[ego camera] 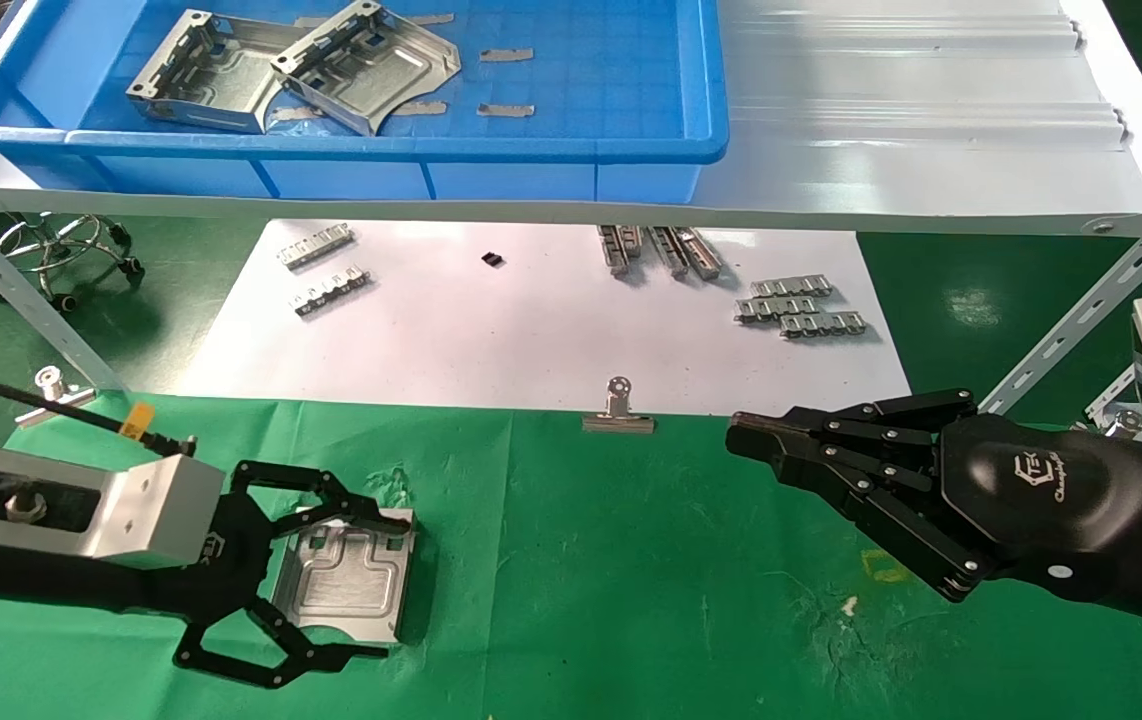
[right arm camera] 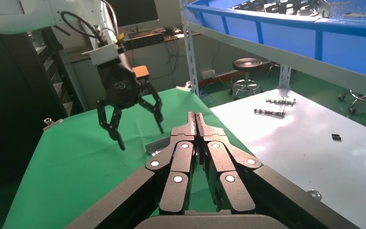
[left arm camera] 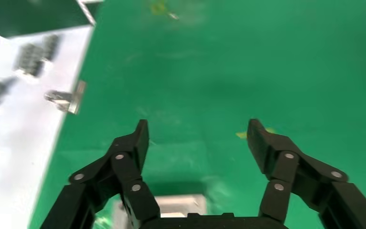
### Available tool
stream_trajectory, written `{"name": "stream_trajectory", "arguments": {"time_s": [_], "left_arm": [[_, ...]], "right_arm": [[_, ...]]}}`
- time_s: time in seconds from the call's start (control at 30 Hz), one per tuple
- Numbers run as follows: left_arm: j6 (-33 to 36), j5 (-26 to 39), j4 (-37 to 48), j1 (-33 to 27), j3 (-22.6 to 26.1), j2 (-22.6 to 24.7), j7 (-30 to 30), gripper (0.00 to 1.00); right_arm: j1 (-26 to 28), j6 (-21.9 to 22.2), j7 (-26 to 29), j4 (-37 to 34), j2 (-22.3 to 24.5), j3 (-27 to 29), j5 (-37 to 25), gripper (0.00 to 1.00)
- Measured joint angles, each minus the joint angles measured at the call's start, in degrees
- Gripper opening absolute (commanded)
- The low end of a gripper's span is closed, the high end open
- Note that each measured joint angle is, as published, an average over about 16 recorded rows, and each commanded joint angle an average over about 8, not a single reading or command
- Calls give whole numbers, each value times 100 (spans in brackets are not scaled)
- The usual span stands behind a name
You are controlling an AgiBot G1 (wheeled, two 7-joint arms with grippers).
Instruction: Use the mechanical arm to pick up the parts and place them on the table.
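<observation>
One silvery stamped part [ego camera: 346, 585] lies flat on the green cloth table [ego camera: 631, 560] at the near left. My left gripper [ego camera: 393, 586] is open, its fingers spread to either side of this part. In the right wrist view the left gripper [right arm camera: 136, 121] hangs just above the part [right arm camera: 157, 145] without touching it. The left wrist view shows the open left gripper [left arm camera: 198, 129] and a corner of the part [left arm camera: 181, 205]. Two more parts [ego camera: 211, 72] [ego camera: 366, 65] lie in the blue tray [ego camera: 331, 145]. My right gripper [ego camera: 746, 440] is shut and empty, parked at the right; it also shows in the right wrist view [right arm camera: 196, 117].
The blue tray sits on a white shelf [ego camera: 931, 100] overhanging the far side. Below it a white sheet [ego camera: 531, 320] carries small linked strips [ego camera: 801, 305] [ego camera: 316, 245]. A binder clip [ego camera: 618, 410] sits on the cloth's far edge. Slanted shelf braces [ego camera: 1081, 310] stand at both sides.
</observation>
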Motion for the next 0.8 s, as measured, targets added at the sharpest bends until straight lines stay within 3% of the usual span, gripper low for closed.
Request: {"name": "stream_trajectory", "arguments": {"time_s": [0.8], "left_arm": [[-281,-613,-1714,1486,-1755,-435,-1361,100]], "right_arm": [[0,0,0,0,0,0,0,100]]}}
